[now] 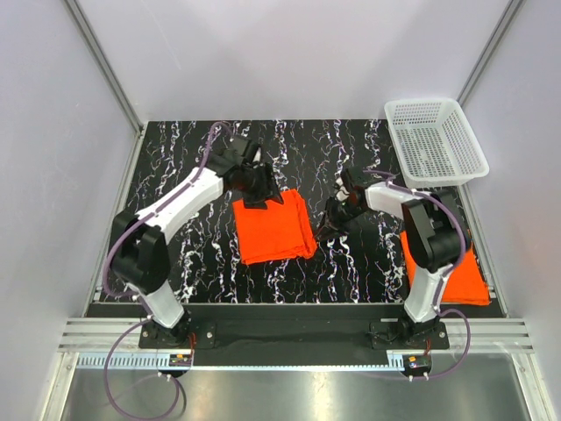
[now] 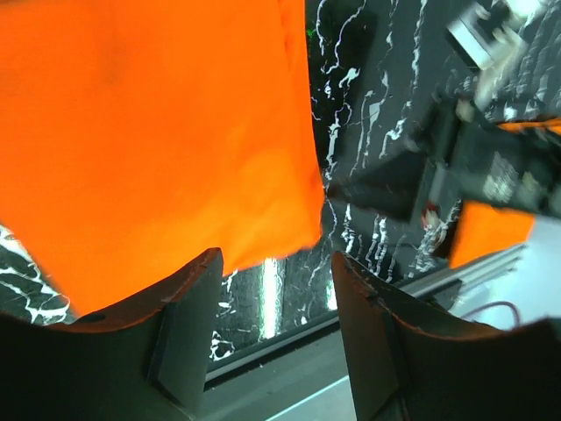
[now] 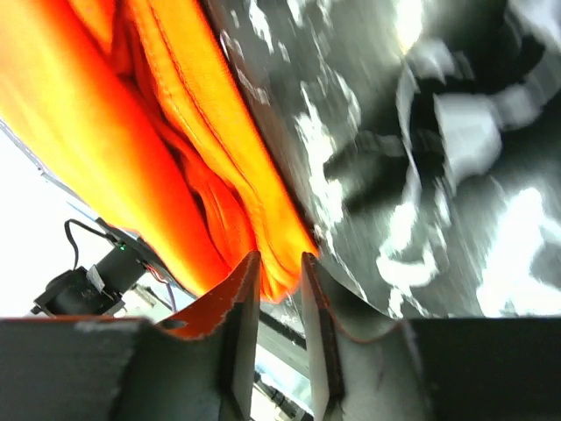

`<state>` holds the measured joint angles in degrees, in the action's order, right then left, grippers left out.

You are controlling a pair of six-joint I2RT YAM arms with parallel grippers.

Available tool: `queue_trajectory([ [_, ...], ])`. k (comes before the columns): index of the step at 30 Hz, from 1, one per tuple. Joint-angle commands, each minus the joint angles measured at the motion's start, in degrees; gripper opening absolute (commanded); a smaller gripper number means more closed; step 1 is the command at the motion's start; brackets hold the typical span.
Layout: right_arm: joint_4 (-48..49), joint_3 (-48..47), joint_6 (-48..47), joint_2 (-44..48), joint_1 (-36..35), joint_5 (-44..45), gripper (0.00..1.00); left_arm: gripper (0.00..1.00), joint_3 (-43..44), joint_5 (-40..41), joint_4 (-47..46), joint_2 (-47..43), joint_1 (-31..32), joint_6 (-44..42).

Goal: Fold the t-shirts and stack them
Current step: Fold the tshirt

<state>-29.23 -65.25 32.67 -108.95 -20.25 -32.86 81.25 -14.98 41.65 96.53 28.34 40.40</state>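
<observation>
A folded orange t-shirt point(image 1: 272, 226) lies flat at the middle of the black marble table point(image 1: 193, 167). My left gripper point(image 1: 260, 197) hovers at its far edge, jaws part open and empty; in the left wrist view point(image 2: 276, 259) the t-shirt point(image 2: 158, 123) fills the space above the fingers. My right gripper point(image 1: 329, 230) is just off the shirt's right edge. In the right wrist view point(image 3: 280, 256) its jaws stand a narrow gap apart, with the layered edge of the t-shirt point(image 3: 175, 132) at the tips, not clamped. A second orange t-shirt point(image 1: 449, 274) lies at the near right.
A white mesh basket point(image 1: 436, 140) stands at the far right corner. The right arm point(image 2: 491, 167) shows in the left wrist view, with the second shirt point(image 2: 491, 232) behind it. White walls enclose the table on three sides.
</observation>
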Motion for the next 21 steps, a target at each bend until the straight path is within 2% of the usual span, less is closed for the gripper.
queue_trajectory([
  [1,4.3,2.4,-0.1,6.5,1.5,2.2,0.36,0.58,5.5,7.9,3.4,4.0,3.8,-1.6],
  [5,4.6,3.0,-0.5,6.4,4.1,-1.0,0.41,0.58,10.6,13.9,6.3,10.3,8.6,-2.2],
  [10,4.8,1.4,-1.1,5.4,6.3,-2.7,0.41,0.54,20.2,24.6,12.7,18.8,13.1,-2.0],
  [21,6.6,1.2,-0.9,3.2,7.0,-5.3,0.37,0.54,30.6,34.0,21.7,30.9,16.8,3.2],
])
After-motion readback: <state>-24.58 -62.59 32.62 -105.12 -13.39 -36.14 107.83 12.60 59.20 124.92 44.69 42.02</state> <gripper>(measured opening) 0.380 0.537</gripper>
